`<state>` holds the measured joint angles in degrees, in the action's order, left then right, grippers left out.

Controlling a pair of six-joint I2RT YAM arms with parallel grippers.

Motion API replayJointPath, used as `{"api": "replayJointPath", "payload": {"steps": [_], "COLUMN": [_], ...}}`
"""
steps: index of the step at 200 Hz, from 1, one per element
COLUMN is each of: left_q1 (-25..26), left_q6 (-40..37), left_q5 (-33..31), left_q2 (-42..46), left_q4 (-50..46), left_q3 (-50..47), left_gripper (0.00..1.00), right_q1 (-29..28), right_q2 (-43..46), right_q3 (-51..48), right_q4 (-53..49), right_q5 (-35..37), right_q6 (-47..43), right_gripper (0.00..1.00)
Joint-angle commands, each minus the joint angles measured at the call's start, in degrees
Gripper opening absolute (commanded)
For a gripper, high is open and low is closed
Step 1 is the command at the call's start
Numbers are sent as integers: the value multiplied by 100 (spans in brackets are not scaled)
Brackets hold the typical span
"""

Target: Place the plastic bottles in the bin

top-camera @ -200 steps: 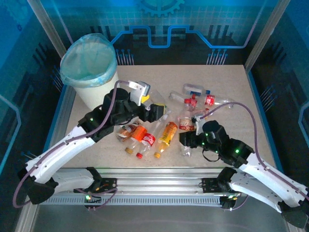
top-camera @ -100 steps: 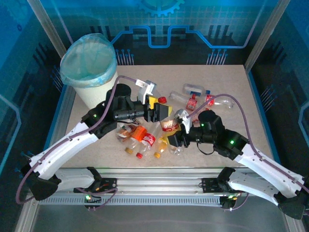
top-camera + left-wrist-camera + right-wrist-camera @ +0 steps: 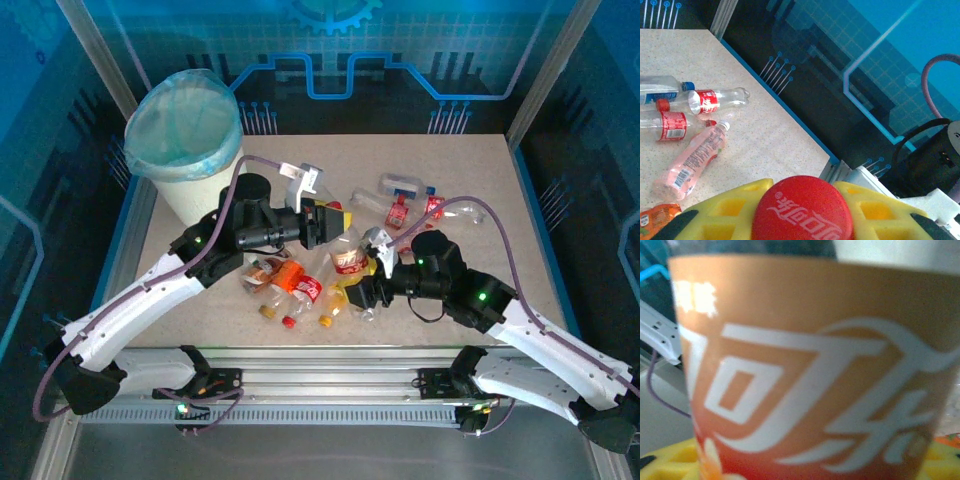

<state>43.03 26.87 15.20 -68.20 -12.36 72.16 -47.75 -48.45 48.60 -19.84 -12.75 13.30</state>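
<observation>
A clear plastic bottle (image 3: 350,258) with a red label hangs above the table's middle, between my two grippers. My left gripper (image 3: 334,222) is shut on its red cap (image 3: 802,210), with a yellow finger (image 3: 735,210) on each side of the cap. My right gripper (image 3: 363,292) sits at the bottle's lower end. The label (image 3: 810,370) fills the right wrist view, and how the jaws stand there is hidden. The bin (image 3: 195,195), a white bucket with a light-blue liner, stands at the back left.
Several more bottles lie below the held one, among them orange-labelled ones (image 3: 290,282). Others lie at the back right (image 3: 405,186), including a red-labelled one (image 3: 715,100) and a pink one (image 3: 692,160). A blue rail (image 3: 540,230) edges the table.
My right arm carried the bottle left and up to my left gripper. The left gripper, open a second ago, has closed on the bottle's cap.
</observation>
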Motion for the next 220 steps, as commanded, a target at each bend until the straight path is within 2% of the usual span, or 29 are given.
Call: {"api": "replayJointPath", "payload": {"steps": [1,4,15,46,70,98,136,160,191,220], "left_q1": [-68,-81,-146,-587,-1246,-2001,-3022,-3672,-4252,-4570], "left_q6": [-159,-163,-155,-232,-423,-975,-1844,-1823,-1363,-1522], "left_q5": [-675,-755,-1020,-1582,-2046,-2635,-3066,-2937,-2715,-3171], "left_q2": [51,63,130,345,401,355,-104,-536,-1032,-1424], "left_q4": [43,48,61,43,-175,-161,103,159,242,634], "left_q3": [-12,-9,0,173,630,1186,1964,2656,3353,3454], "left_gripper": [3,0,0,0,0,0,0,0,0,0], "right_q1": [-103,-102,-99,-103,-103,-103,-103,-112,-235,-444], "right_q2": [98,104,123,116,107,11,-839,-1545,-2204,-2653], "right_q3": [142,142,144,400,654,773,1531,2258,2808,3152], "right_q4": [148,165,233,444,528,901,914,621,435,174], "right_q5": [731,806,1031,1808,2313,2555,2507,2174,1913,1863], "right_q6": [-56,-57,-56,14,24,58,291,563,865,961], "right_gripper": [75,78,88,99,100,100,100,100,100,100]}}
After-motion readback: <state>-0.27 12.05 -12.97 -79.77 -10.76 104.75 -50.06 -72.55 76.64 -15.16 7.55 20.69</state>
